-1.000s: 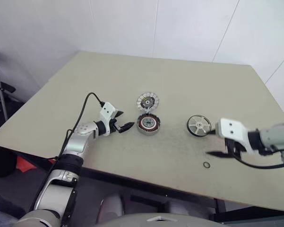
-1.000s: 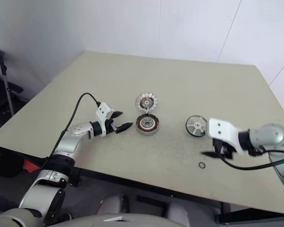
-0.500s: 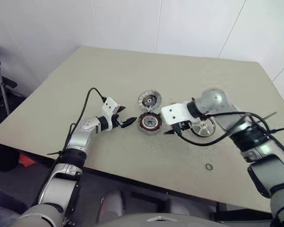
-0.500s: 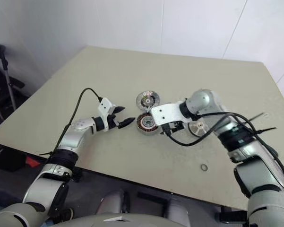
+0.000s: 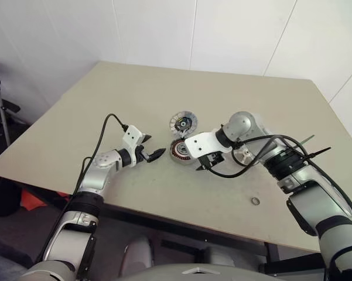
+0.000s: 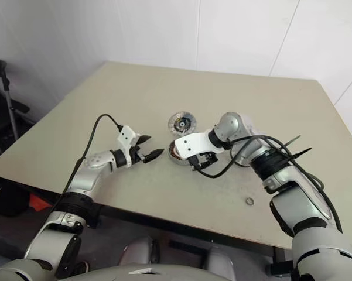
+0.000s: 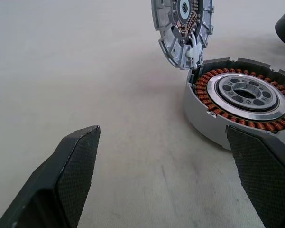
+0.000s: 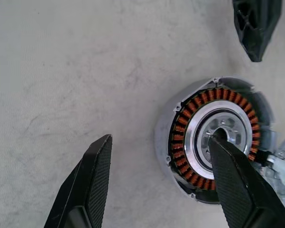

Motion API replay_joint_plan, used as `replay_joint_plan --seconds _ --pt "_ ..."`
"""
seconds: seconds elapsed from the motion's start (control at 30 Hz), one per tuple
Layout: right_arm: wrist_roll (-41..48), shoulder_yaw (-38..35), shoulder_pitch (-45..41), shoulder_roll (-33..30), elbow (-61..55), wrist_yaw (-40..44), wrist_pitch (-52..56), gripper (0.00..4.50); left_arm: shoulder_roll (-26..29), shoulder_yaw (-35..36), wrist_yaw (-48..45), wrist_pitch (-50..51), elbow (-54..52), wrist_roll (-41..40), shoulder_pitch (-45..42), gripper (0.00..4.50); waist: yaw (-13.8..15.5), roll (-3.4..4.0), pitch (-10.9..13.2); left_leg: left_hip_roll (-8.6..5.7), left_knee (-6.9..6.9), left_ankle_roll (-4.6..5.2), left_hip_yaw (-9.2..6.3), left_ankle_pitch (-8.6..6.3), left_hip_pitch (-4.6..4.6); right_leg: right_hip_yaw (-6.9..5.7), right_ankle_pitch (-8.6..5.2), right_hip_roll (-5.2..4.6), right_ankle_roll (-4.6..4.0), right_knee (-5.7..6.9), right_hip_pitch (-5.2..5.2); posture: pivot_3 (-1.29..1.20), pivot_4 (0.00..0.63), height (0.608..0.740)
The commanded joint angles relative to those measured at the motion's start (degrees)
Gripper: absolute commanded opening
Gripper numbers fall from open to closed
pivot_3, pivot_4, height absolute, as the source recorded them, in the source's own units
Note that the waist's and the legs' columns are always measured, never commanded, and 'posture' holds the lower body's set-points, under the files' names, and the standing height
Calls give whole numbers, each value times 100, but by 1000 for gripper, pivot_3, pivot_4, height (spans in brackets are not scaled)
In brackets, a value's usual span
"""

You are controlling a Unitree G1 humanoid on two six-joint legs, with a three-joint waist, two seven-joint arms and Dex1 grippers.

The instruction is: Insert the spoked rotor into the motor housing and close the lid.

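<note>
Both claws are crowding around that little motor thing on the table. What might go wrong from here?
1. The right gripper hangs open over the motor housing with nothing in it; the spoked rotor lies behind its arm, which may knock it.
2. The lid stands tilted up on its joint, so a careless nudge might flip it shut before the rotor is in.
3. The open left gripper sits close beside the housing; the two could collide.

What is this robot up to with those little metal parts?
It is putting a small motor together. The motor housing sits on the table with its lid flipped open. The left claw waits open beside it; the right claw, also open and empty, hangs over it. The spoked rotor lies untouched.
</note>
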Motion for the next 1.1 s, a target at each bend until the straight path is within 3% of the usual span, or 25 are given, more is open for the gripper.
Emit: replay_joint_plan --seconds 0.03,0.53,1.1 --pt "-165 7 -385 155 352 -111 -229 3604 -2 82 48 -12 -292 -67 1 4500 -24 0 0 0 0 0 0 0 -3 0 0 0 0 0 -1 0 0 740" --pt "-702 118 -957 748 2030 -408 -1157 3604 10 151 193 66 -510 -98 196 4500 -109 0 0 2 -14 3 -1 -1 -51 -9 1 4 -3 1 -41 0 0 740" --pt "-760 77 -687 619 1671 -394 -1483 3604 -2 161 212 84 -532 -77 236 4500 -108 -1 0 3 -14 1 -1 -1 -28 -7 1 6 -3 1 -24 0 0 740"
